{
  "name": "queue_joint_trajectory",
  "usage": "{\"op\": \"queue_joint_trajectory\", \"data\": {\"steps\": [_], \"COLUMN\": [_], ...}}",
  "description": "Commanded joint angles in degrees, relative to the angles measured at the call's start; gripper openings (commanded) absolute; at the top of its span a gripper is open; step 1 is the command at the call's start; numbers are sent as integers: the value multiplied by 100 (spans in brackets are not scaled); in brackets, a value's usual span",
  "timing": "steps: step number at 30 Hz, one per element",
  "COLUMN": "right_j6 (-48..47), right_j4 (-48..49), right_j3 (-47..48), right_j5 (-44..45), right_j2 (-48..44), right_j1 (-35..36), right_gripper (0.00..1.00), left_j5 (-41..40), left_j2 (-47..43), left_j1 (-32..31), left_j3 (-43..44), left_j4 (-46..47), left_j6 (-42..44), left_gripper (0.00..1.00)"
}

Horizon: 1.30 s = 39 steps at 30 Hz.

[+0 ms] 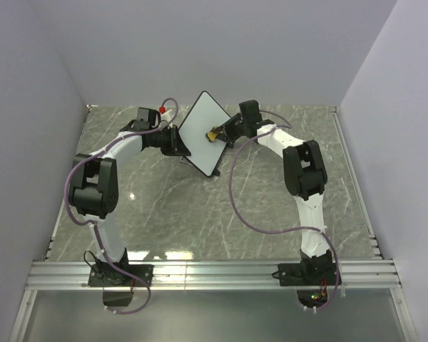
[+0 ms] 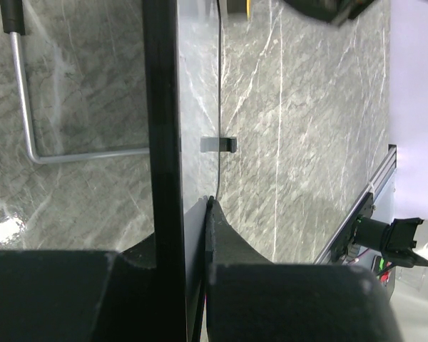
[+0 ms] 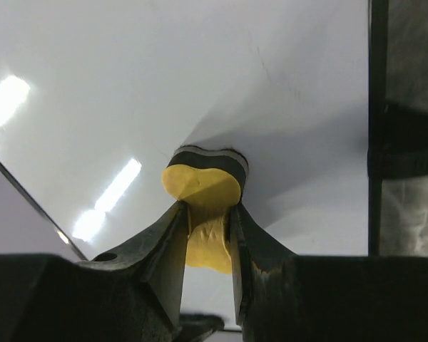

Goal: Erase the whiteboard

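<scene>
The whiteboard (image 1: 202, 128) stands on the table, tilted, one corner pointing up. My left gripper (image 1: 178, 144) is shut on its lower left edge. The left wrist view shows the board edge-on, with its black rim (image 2: 160, 128) clamped between the fingers (image 2: 232, 242) of that gripper (image 2: 187, 214). My right gripper (image 1: 220, 133) is shut on a yellow eraser (image 1: 212, 133), and the eraser's dark felt end presses on the white face. In the right wrist view the eraser (image 3: 203, 187) sits between the jaws of that gripper (image 3: 205, 211), against the board (image 3: 200, 71). That face looks clean apart from faint traces.
A grey marble table (image 1: 200, 214) lies below, with white walls on three sides. An aluminium rail (image 1: 214, 274) runs along the near edge. A red-tipped object (image 1: 162, 110) lies at the back left. The board's wire stand (image 2: 28, 107) sticks out behind it.
</scene>
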Motion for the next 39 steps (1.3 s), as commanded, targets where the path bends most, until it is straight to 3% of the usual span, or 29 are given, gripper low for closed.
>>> {"op": "queue_joint_trajectory", "data": {"steps": [1, 7, 16, 24, 32, 33, 37, 39], "right_j6": [363, 311, 733, -277, -1200, -1262, -1692, -1965], "right_j4": [-101, -284, 577, 814, 252, 174, -222, -493], "right_j3": [-677, -1047, -2488, -2138, -1944, -2005, -2251, -2295], "right_j5": [-1146, -998, -664, -427, -180, -136, 328, 522], "right_j2": [-78, -412, -1255, -2002, -2355, -2469, -2794, -2978], "right_j1": [652, 450, -287, -675, -816, -842, -921, -965], "right_gripper": [0, 0, 0, 0, 0, 0, 0, 0], "left_j5": [-465, -473, -473, -596, -772, -798, -825, -842], "left_j2": [441, 450, 406, 371, 406, 397, 318, 248], "left_j1": [-409, -409, -409, -409, -400, -400, -400, -400], "left_j3": [-236, -219, -236, -183, -43, -34, -69, -87], "left_j4": [-1045, -1054, -1045, -1063, -1203, -1212, -1186, -1159], "left_j6": [905, 905, 888, 896, 870, 870, 879, 879], "left_gripper": [0, 0, 0, 0, 0, 2, 32, 38]}}
